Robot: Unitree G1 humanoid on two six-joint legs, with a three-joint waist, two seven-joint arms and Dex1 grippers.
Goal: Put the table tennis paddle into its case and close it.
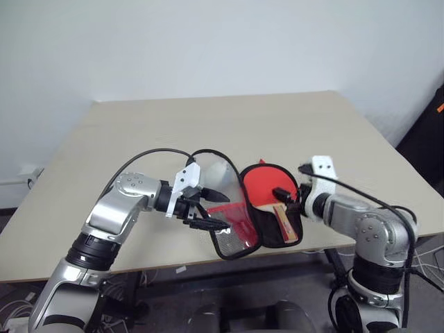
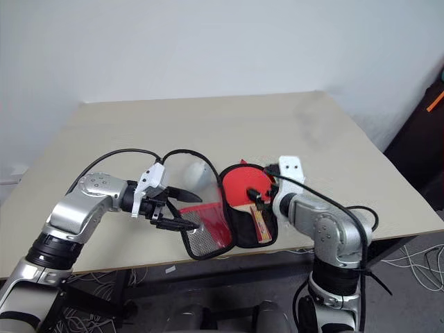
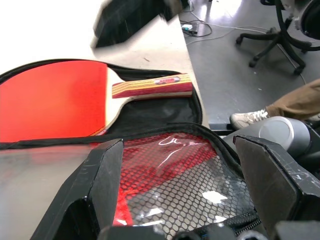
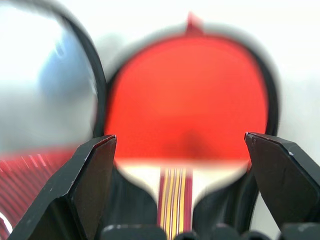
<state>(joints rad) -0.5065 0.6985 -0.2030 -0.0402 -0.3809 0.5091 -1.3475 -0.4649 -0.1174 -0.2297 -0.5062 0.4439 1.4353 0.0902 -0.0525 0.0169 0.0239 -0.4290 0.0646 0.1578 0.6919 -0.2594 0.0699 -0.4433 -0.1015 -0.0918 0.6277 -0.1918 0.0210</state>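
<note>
The table tennis paddle (image 1: 262,186) lies red face up inside the open case (image 1: 268,229), on its black lining at the table's front edge. Its wooden handle (image 1: 286,223) points toward me. The case's mesh and clear-window flap (image 1: 232,227) is folded open to the left and overhangs the table edge. My right gripper (image 1: 283,200) is open just above where the handle meets the blade, its fingers (image 4: 95,170) spread wide on either side of the paddle and clear of it. My left gripper (image 1: 223,211) is open at the flap's left edge, both fingers above it.
The beige table (image 1: 208,125) stretches away behind the case, bare up to the white wall. Off the table's front edge are a person's shoe (image 3: 246,118) and trouser leg (image 3: 295,100) and an office chair base (image 3: 280,37) on the floor.
</note>
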